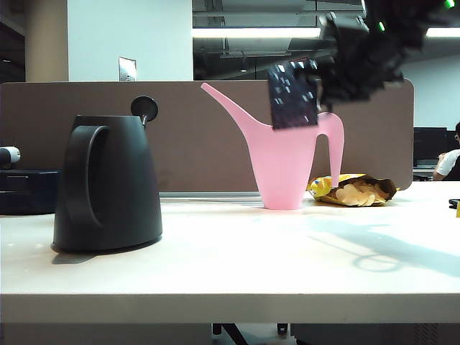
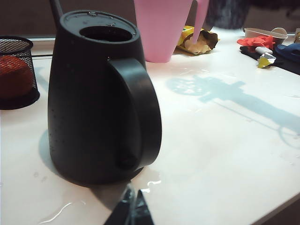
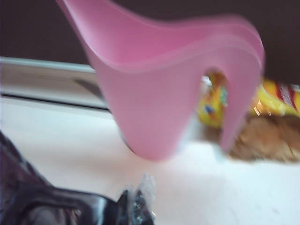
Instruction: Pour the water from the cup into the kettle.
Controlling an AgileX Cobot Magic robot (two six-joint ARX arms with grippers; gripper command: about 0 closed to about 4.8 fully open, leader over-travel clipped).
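Cup first: the small dark purplish dimpled glass cup (image 1: 293, 95) hangs high in the air in our exterior view, in front of the pink long-spouted plastic watering can (image 1: 282, 154), and we read it as carried by the right gripper (image 1: 327, 72), whose jaws are clamped down narrow; the fingertips themselves are lost in blur, so we judge the hold from the cup sitting against the dark wrist. In the right wrist view part of the cup (image 3: 28, 197) shows dark and glossy at the frame's edge. We judge the step to be the carry: the cup is lifted but well apart from the large matte black conical kettle (image 1: 108, 183), which stands on the white table (image 1: 230, 269) toward the left. Next we need to travel across above the table, bring the cup's lip over the kettle's round top opening (image 2: 106, 33), and tilt. The knob (image 1: 144, 108) behind the opening and the broad loop handle (image 2: 140, 117) are edges to clear. Open table lies between can and kettle, so the path looks free. The left gripper (image 2: 130, 211) is held above the table beside the kettle, its tips seeming nearly together and empty, near a wet patch. A black mesh basket (image 2: 16, 70) stands beyond the kettle
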